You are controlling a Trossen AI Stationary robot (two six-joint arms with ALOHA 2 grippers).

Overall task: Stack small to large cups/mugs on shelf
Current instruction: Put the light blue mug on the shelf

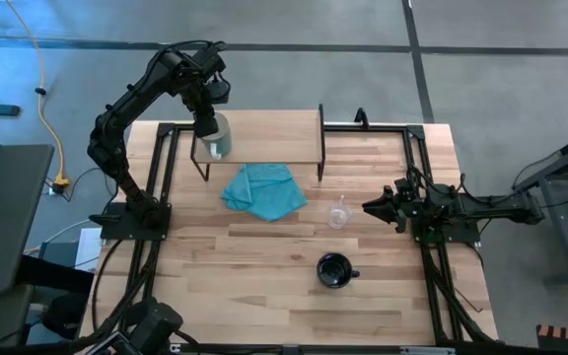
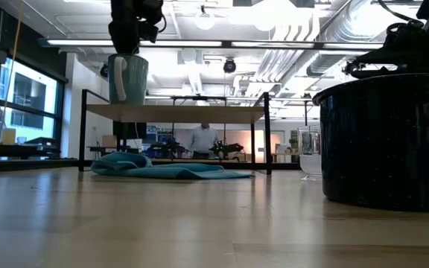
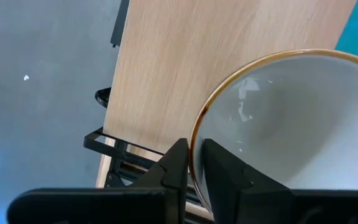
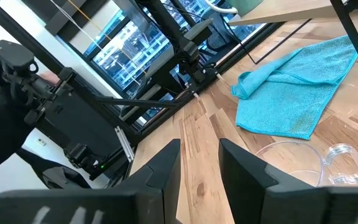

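Pale white-green glaze identifies the mug (image 1: 213,138) now at the left end of the shelf (image 1: 274,123), toward 10 o'clock on the desk (image 1: 264,266) in the high view. The low view shows it (image 2: 128,78) upright at shelf-board level; whether its base rests on the board cannot be confirmed. The left hand (image 3: 194,163) stands directly above the mug, its fingers (image 3: 174,163) pinching the brown-edged rim (image 3: 216,99), one finger outside the wall and one inside. Release appears not yet complete.

The right hand (image 4: 199,163) is idle at 3 o'clock on the desk, fingers partly spread and holding nothing.

Remaining task items:
- Clear glass cup (image 1: 339,214): on the desk just right of centre, lying at 9 o'clock from the right hand and near it. The right wrist view shows it (image 4: 303,163) just ahead of that hand's fingers.
- Black mug (image 1: 334,270): at 5 o'clock on the desk, upright, handle pointing to 3 o'clock.
- Blue cloth (image 1: 262,189): crumpled on the desk in front of the shelf; not a task item.

Judgement: the deciding relation is proximity. Both remaining vessels lie nearer the right arm than the left. The glass cup sits between the right hand and the shelf, so a reach toward 9 o'clock would meet it first.
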